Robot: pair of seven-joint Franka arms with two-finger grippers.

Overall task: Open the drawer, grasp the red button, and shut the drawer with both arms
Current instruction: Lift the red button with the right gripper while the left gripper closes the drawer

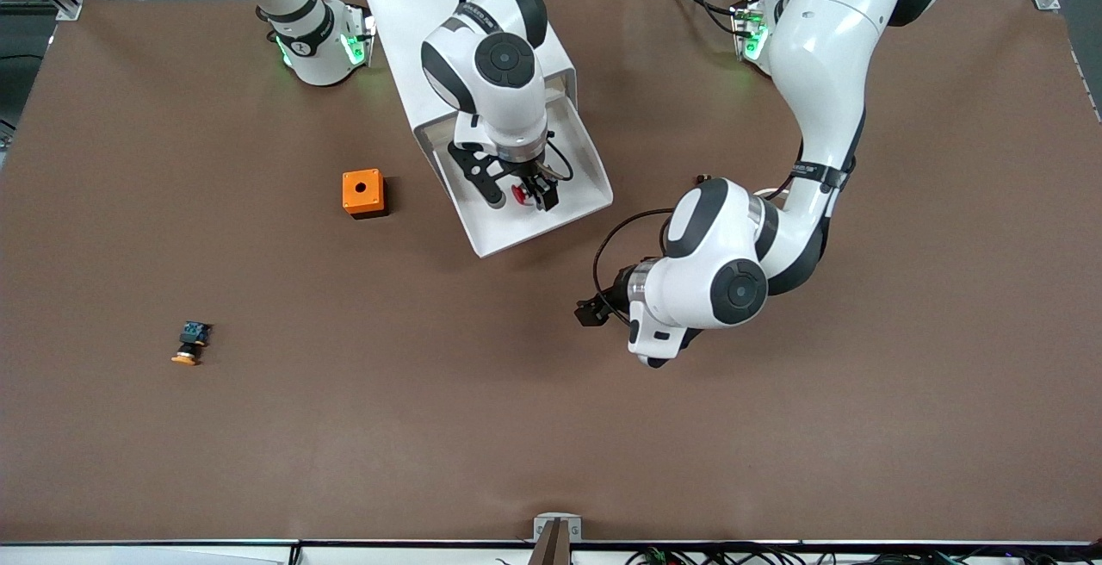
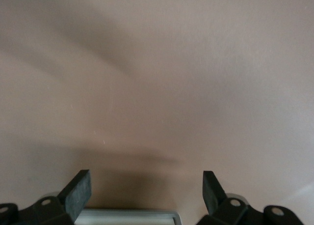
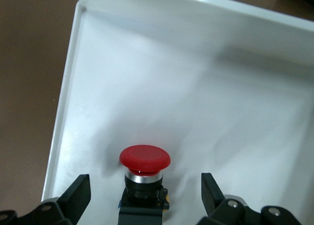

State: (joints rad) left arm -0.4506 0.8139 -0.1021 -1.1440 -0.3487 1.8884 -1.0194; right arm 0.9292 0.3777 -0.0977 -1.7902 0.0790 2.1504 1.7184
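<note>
Right pincer (image 3: 144, 198): fingers spread wide, lowered into the pulled-out drawer (image 3: 206, 87), one finger on each side of the button (image 3: 144, 173), neither finger visibly touching it. In the front view the right pincer (image 1: 522, 195) sits over the middle of the drawer floor.

Button (image 1: 520, 194): lies on the drawer floor between the spread fingers, with open gaps on both sides. Red mushroom cap, smooth and rounded; silver ring under the cap; black body below that, with a trace of blue and yellow at its rear end.

Drawer (image 1: 551, 216): wide, shallow white tray with a low raised rim, drawn out from the white cabinet (image 1: 422, 5) toward the front camera.

Left pincer (image 2: 146, 188): fingers spread, holding nothing, over bare brown surface (image 2: 157, 87), with a pale edge showing just below it. In the front view the left pincer (image 1: 594, 311) is over the surface (image 1: 551, 427), apart from the drawer's front; this arm is moving.

Other items: orange cube (image 1: 362, 192) with a round hole, on the surface beside the drawer toward the right arm's end; orange-capped button (image 1: 191, 343), lying nearer the front camera, well apart from the cube.
</note>
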